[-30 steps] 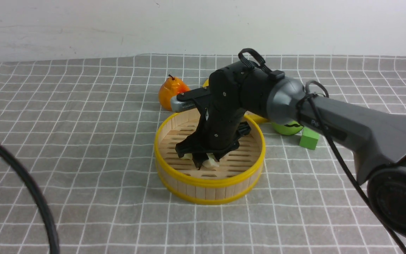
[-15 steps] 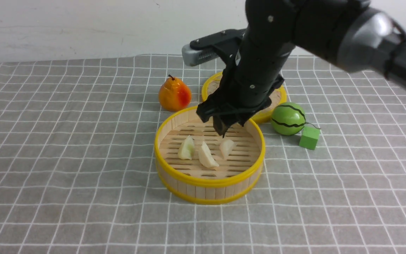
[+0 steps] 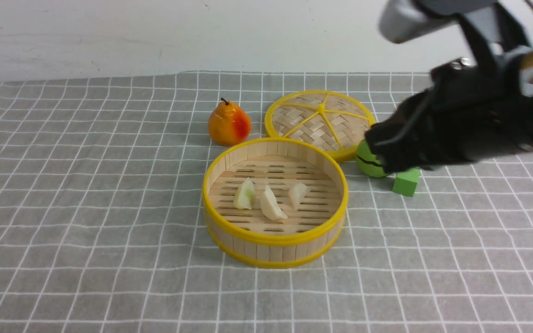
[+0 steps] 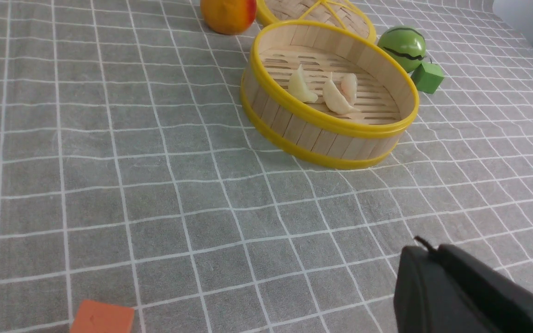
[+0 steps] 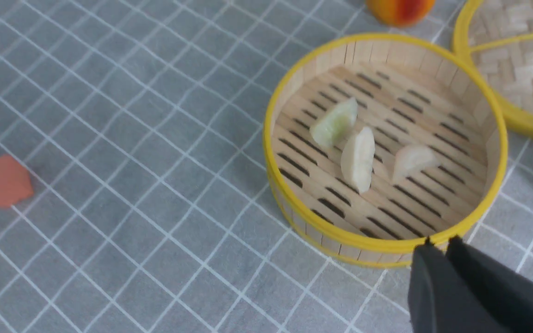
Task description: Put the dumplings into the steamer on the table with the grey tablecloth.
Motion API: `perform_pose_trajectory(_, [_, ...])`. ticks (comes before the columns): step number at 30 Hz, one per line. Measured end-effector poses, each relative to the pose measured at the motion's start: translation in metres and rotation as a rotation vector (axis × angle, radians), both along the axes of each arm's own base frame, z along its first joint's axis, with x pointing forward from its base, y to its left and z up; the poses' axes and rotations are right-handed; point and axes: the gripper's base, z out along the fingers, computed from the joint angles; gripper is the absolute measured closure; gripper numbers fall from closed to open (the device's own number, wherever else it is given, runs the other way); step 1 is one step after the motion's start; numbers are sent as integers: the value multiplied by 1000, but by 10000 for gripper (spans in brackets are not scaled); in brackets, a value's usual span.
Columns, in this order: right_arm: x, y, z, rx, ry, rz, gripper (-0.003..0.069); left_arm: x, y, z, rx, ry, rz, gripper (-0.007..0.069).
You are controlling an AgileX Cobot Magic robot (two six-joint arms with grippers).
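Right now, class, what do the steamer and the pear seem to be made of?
Steamer: apparently bamboo, matte and pale, judging by its upright slats and slotted floor; its yellow rims look smooth.
Pear: glossy with bright highlights, possibly painted plastic or foam, though the pictures leave that open.

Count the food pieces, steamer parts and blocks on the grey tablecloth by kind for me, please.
Dumplings: 3
Pear: 1
Watermelon: 1
Steamer: 1
Woven lid: 1
Green block: 1
Orange-red block: 1
Total: 9
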Motion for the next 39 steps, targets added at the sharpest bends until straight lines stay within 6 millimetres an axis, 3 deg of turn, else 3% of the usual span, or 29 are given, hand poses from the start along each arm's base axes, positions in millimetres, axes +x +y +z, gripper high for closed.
perform_pose_trajectory(5, [-54, -38, -2, 124, -160, -21, 661, 0, 0, 0, 0, 1, 0, 603])
perform_pose_trajectory(14, [-106, -74, -3, 216, -291, -23, 659, 0, 0, 0, 1, 3, 0, 592])
perform_pose_trajectory(20, [-124, -86, 0, 226, -322, -16, 660, 0, 0, 0, 1, 3, 0, 586])
perform_pose_trajectory(27, [-124, -89, -3, 193, -354, -25, 660, 0, 0, 0, 1, 3, 0, 582])
perform_pose_trajectory(32, [-120, -91, -36, 185, -396, -67, 660, 0, 0, 0, 1, 3, 0, 575])
perform_pose_trajectory(39, [-126, -122, -119, 190, -405, -397, 660, 0, 0, 0, 1, 3, 0, 575])
